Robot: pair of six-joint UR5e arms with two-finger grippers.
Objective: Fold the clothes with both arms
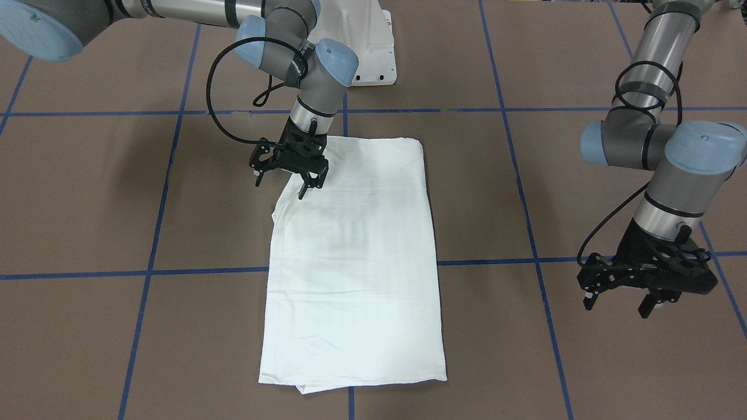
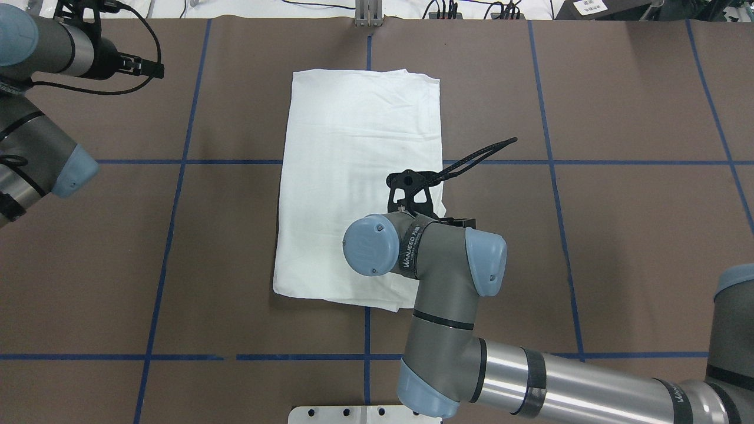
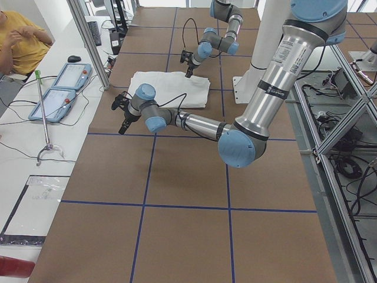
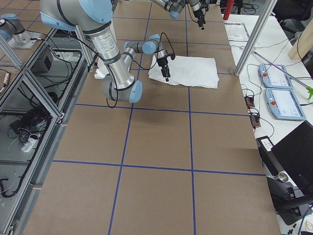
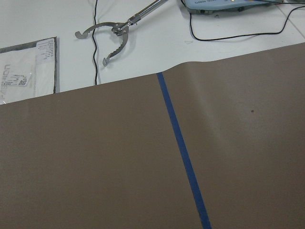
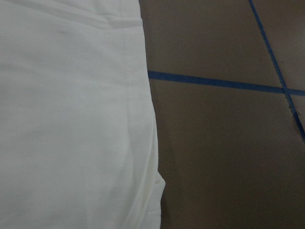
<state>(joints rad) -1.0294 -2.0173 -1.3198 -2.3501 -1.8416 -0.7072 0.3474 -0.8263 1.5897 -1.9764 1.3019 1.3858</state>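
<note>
The white shirt (image 1: 356, 262) lies folded into a long rectangle on the brown table, and also shows in the overhead view (image 2: 353, 147) and the right wrist view (image 6: 71, 119). No text, collar or label shows. My right gripper (image 1: 281, 185) hangs open and empty just above the shirt's long edge, near the end closest to the robot's base. One finger is over the cloth and the other is off it. In the overhead view the wrist hides most of it. My left gripper (image 1: 618, 304) is open and empty over bare table, well away from the shirt.
Blue tape lines (image 1: 350, 111) grid the brown table. The white pedestal (image 1: 373, 46) stands behind the shirt. Beyond the table's left end lie teach pendants (image 3: 59, 88) and a metal reaching tool (image 5: 114, 36), and a person (image 3: 23, 35) sits there.
</note>
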